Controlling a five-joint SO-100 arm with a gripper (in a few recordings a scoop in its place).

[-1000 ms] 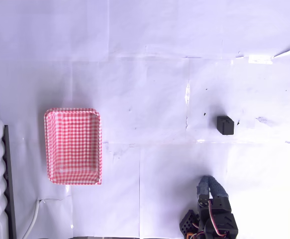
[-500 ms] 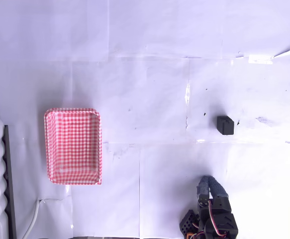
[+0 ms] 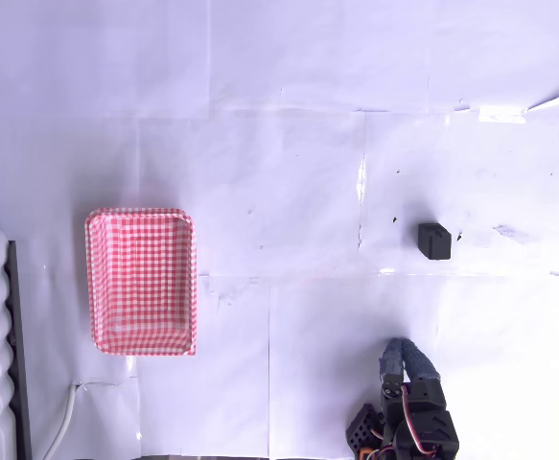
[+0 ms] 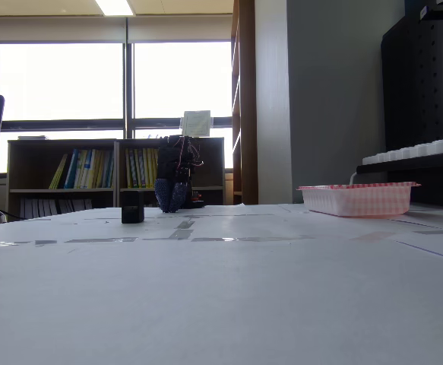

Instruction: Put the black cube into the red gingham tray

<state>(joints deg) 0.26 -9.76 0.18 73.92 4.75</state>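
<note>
Overhead: black cube (image 3: 434,241) alone on bench (image 3: 289,172), well apart from red gingham tray (image 3: 142,281). Gripper (image 3: 404,359) folded near bottom edge — probably closed, cannot tell. Fixed view: bookshelves (image 4: 69,179) beyond.

Arm (image 3: 408,412) dark blue-black, blocky servo housings stacked at base. Thin red, white, dark wires looped over joints. Fingers (image 3: 401,361) blue-grey, rounded, speckled finish. In fixed view arm (image 4: 177,181) reads as dark silhouette, wires bunched near top, fingers bluish at bottom.
</note>
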